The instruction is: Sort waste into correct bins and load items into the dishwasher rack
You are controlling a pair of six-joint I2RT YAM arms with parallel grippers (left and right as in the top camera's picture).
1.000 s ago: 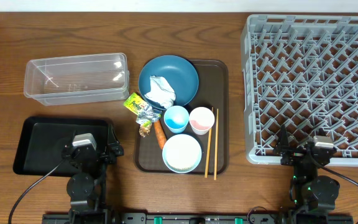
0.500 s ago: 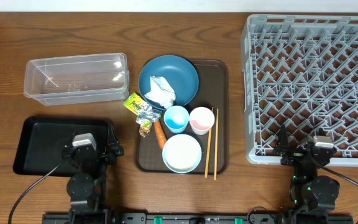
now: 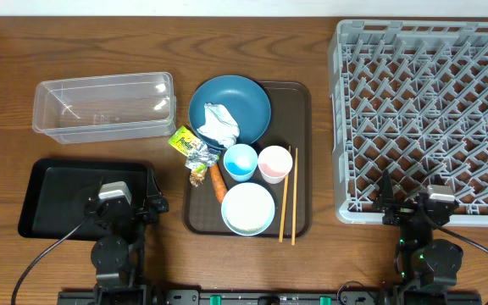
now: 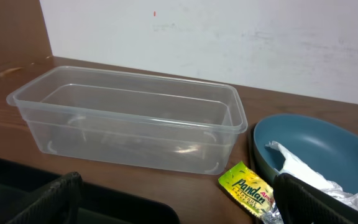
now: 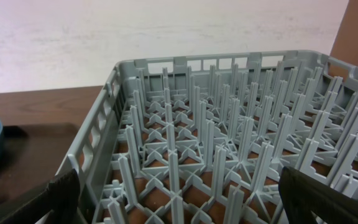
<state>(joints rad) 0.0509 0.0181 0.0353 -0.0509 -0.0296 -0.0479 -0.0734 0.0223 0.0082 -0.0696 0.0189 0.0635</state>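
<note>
On the brown tray (image 3: pixel 302 152) sit a dark blue bowl (image 3: pixel 244 100) holding a crumpled white tissue (image 3: pixel 219 123), a light blue cup (image 3: pixel 241 161), a pink cup (image 3: pixel 274 163), a white bowl (image 3: pixel 247 208) and two wooden chopsticks (image 3: pixel 287 196). A yellow-green foil wrapper (image 3: pixel 188 144), a brown food bit (image 3: pixel 197 175) and an orange stick (image 3: pixel 218 181) lie at its left edge. The clear tub (image 3: pixel 104 106) and black tray (image 3: pixel 58 195) are left, the grey rack (image 3: pixel 430 110) right. My left gripper (image 3: pixel 115 206) and right gripper (image 3: pixel 426 207) are open and empty at the front.
In the left wrist view the clear tub (image 4: pixel 129 118), the wrapper (image 4: pixel 247 186) and the blue bowl (image 4: pixel 316 140) lie ahead. In the right wrist view the rack's pegs (image 5: pixel 216 143) fill the frame. A white wall stands behind the table.
</note>
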